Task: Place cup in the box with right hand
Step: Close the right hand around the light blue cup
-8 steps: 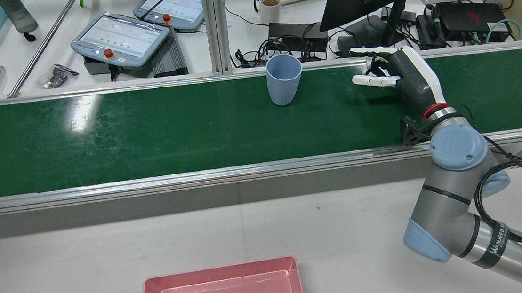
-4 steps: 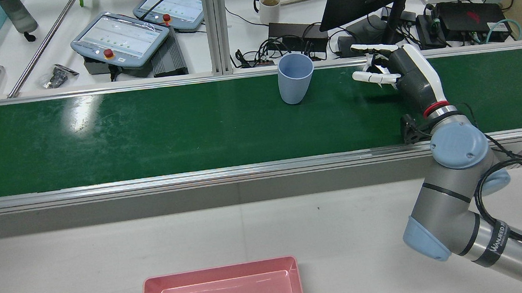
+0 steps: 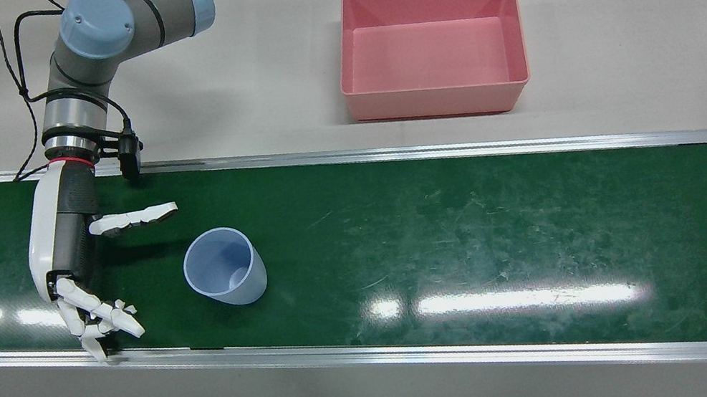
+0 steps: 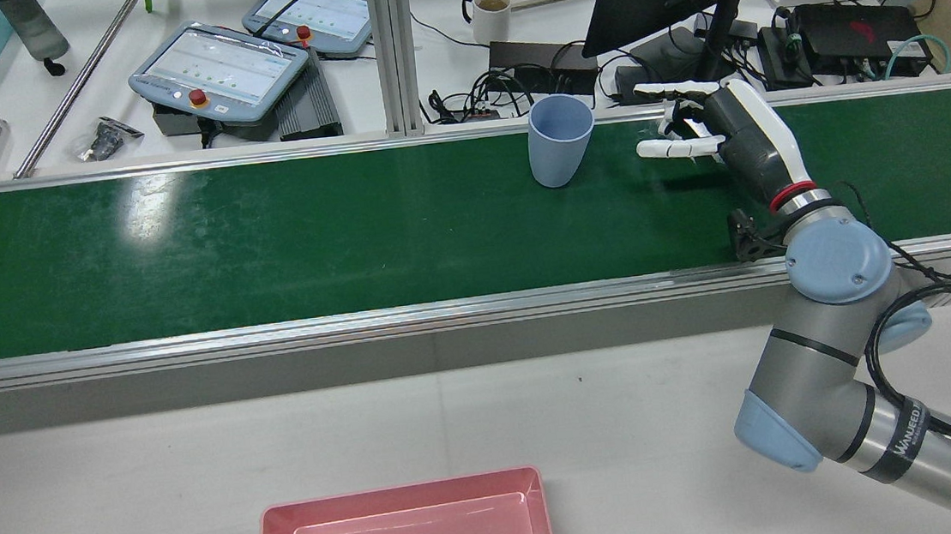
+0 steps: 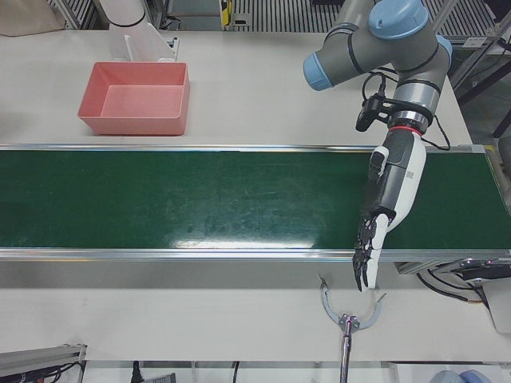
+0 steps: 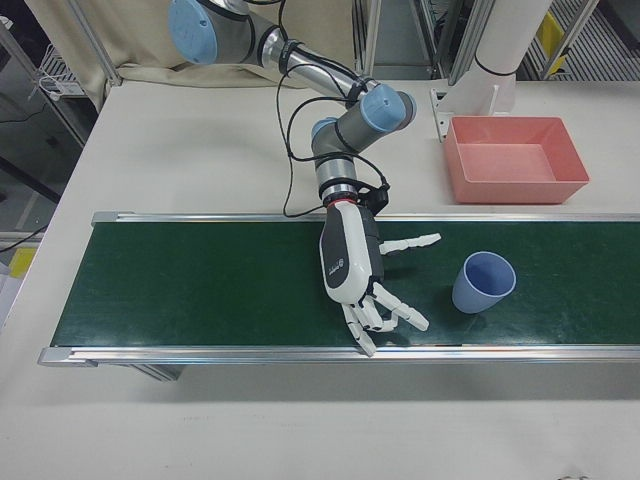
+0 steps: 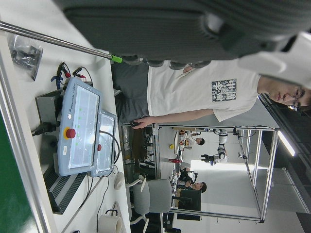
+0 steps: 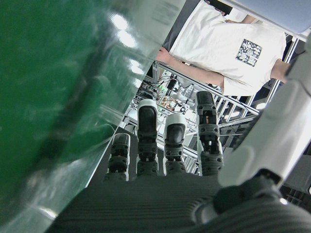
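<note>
Left-front view alone shows left hand (image 5: 375, 239); cup (image 3: 224, 266) elsewhere.

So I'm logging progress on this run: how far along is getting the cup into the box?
Nothing is done yet. The blue cup stands upright on the green conveyor belt, untouched. The right hand waits open beside it, fingers spread toward it with a gap between. The left hand hangs open over the belt's other end. Still left: grasp, lift and carry to the empty pink box.
</note>
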{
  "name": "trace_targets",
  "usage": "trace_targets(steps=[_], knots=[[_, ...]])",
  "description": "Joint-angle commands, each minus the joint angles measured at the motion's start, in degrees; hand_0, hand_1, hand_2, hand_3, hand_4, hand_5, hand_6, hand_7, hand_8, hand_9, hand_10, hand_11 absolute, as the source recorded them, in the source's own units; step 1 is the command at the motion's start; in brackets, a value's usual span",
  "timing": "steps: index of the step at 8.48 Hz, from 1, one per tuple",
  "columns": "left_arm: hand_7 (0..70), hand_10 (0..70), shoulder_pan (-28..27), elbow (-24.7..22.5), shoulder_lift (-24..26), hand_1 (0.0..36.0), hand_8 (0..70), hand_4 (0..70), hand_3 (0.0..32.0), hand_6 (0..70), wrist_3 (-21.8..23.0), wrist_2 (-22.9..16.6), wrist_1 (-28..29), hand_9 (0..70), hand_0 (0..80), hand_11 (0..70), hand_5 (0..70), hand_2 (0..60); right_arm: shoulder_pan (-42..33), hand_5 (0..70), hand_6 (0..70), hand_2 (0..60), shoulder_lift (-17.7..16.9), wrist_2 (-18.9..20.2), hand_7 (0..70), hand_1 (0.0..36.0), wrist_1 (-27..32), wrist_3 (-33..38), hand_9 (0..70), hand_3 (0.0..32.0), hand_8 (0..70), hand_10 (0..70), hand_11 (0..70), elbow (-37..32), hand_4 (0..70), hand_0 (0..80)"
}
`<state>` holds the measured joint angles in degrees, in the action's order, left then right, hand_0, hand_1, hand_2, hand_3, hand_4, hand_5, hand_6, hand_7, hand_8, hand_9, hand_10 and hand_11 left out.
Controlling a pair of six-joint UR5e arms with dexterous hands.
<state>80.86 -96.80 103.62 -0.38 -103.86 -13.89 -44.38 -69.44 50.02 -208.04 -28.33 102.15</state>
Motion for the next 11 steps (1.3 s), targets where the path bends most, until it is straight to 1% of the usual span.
trace_targets(steps=[1, 3, 6, 11], knots=[[0.0, 0.0, 0.0, 0.0, 0.0, 0.0, 0.0, 0.0, 0.0, 0.0, 0.0, 0.0, 0.0, 0.0, 0.0, 0.0, 0.0, 0.0, 0.0, 3.8, 25.8, 0.0, 0.0, 0.1, 70.0, 3.2, 0.0, -0.1, 54.5, 5.6, 29.8, 11.9, 17.2, 0.2, 25.0, 41.8], [0.0, 0.0, 0.0, 0.0, 0.0, 0.0, 0.0, 0.0, 0.0, 0.0, 0.0, 0.1, 0.0, 0.0, 0.0, 0.0, 0.0, 0.0, 0.0, 4.0, 25.8, 0.0, 0.0, 0.1, 70.0, 2.9, 0.0, -0.1, 54.5, 5.6, 29.8, 11.7, 16.9, 0.2, 26.3, 43.9], [0.0, 0.0, 0.0, 0.0, 0.0, 0.0, 0.0, 0.0, 0.0, 0.0, 0.0, 0.1, 0.0, 0.0, 0.0, 0.0, 0.0, 0.0, -0.1, 4.0, 25.9, 0.0, 0.1, 0.9, 70.0, 3.5, 0.0, -0.7, 54.6, 5.2, 29.9, 11.7, 17.0, 0.2, 26.4, 43.8], [0.0, 0.0, 0.0, -0.1, 0.0, 0.0, 0.0, 0.0, 0.0, 0.0, 0.0, 0.0, 0.0, 0.0, 0.0, 0.0, 0.0, 0.0, -0.6, 4.1, 26.0, 0.0, 0.4, 1.0, 70.0, 2.9, -0.1, -0.7, 54.6, 5.4, 30.0, 11.9, 17.1, 0.2, 27.2, 45.2]])
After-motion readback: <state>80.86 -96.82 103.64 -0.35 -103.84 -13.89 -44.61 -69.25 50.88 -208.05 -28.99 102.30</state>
